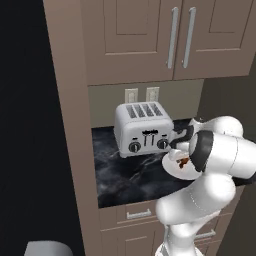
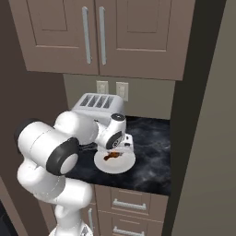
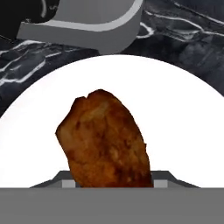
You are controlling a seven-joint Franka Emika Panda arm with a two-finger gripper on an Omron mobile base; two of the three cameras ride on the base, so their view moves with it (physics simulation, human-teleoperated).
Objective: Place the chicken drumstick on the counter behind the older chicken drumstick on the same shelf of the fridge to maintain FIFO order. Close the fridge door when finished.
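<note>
Orange-brown chicken drumstick lies on a white plate just in front of the toaster, on the table, directly under the hand; finger spread cannot be told.

white plate on the counter, chicken drumstick on it, claw just above

Arm: glossy white rounded shells, fat tube-like links, smooth, rendered look. Dark charcoal bands at joints, one wide black ring on big elbow link, visible in both base views. Wrist smaller, white with dark grey cap and black collar. Hand housing dark near wrist in left base view. No cables or screws visible.
</note>
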